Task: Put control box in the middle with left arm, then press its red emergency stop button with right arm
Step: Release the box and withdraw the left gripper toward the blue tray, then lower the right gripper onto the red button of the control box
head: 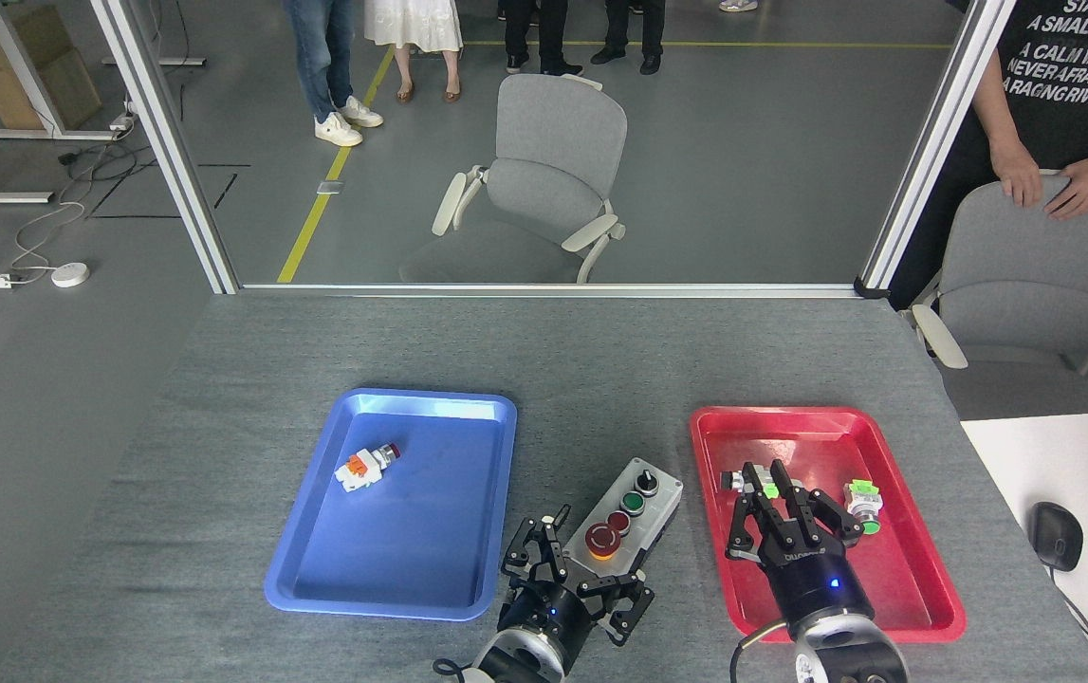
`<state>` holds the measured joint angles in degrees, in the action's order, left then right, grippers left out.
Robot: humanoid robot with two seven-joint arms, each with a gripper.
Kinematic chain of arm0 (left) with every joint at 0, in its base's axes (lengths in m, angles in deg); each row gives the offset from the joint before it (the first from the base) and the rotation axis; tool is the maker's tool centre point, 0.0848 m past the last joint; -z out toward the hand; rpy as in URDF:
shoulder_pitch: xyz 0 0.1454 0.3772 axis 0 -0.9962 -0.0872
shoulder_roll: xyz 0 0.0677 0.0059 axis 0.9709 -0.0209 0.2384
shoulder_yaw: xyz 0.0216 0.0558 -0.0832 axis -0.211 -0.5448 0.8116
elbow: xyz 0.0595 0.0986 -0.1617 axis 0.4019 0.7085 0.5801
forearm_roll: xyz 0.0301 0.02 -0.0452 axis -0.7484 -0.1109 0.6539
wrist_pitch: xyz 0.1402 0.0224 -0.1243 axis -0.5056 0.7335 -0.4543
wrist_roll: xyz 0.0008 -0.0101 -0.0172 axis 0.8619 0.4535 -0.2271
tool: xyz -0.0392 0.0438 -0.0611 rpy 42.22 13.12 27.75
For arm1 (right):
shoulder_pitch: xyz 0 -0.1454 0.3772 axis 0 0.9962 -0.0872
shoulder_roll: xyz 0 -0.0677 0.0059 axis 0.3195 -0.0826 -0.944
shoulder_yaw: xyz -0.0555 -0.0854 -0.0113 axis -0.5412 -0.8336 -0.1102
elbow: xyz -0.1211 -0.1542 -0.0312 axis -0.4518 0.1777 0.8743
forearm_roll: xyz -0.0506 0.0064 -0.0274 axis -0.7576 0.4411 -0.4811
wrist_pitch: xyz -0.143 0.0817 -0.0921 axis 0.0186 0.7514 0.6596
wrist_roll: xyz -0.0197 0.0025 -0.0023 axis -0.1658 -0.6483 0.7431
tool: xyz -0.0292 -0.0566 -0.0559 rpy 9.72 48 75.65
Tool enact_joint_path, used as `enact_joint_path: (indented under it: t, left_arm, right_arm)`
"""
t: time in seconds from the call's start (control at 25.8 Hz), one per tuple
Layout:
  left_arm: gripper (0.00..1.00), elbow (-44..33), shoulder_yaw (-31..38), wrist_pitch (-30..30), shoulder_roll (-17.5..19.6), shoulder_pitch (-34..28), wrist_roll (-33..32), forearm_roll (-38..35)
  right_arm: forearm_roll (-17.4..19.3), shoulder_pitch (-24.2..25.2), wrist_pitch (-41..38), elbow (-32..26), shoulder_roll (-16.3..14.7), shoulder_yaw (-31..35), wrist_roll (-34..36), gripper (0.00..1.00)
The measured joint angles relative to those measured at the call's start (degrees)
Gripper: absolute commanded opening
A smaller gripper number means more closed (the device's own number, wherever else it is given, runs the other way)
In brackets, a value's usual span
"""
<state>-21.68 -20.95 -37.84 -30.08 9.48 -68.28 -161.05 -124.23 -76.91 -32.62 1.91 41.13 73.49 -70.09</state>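
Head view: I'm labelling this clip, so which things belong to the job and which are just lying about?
Job:
control box
red emergency stop button
the middle
left end effector
right end effector

Lying about:
blue tray with a white-and-orange switch part
red tray with a green-capped part

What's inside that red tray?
The red tray holds a small green-and-white switch part and another part, partly covered by the right gripper.
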Motion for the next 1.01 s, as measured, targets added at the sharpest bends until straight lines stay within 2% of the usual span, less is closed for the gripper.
enact_joint_path:
  t: [0.35, 0.81, 1.01]
  left_arm:
    - [0.99, -12.24, 9.52, -0.65, 6.35, -5.81, 0.21, 0.14]
    - [0.99, -14.60, 32.47, -5.20, 7.38, -6.69, 0.88, 0.26]
    - [0.99, -14.76, 38.74, -6.50, 7.41, -6.59, 1.02, 0.29]
  right_arm:
    - [-1.65, 2.38, -1.83, -2.51, 1.72, -1.86, -0.02, 0.00]
    - [-2.84, 2.23, -4.30, -2.43, 3.39, -5.82, -1.82, 0.00]
    - [-3.21, 1.44, -4.34, -2.23, 4.57, -8.68, -4.71, 0.00]
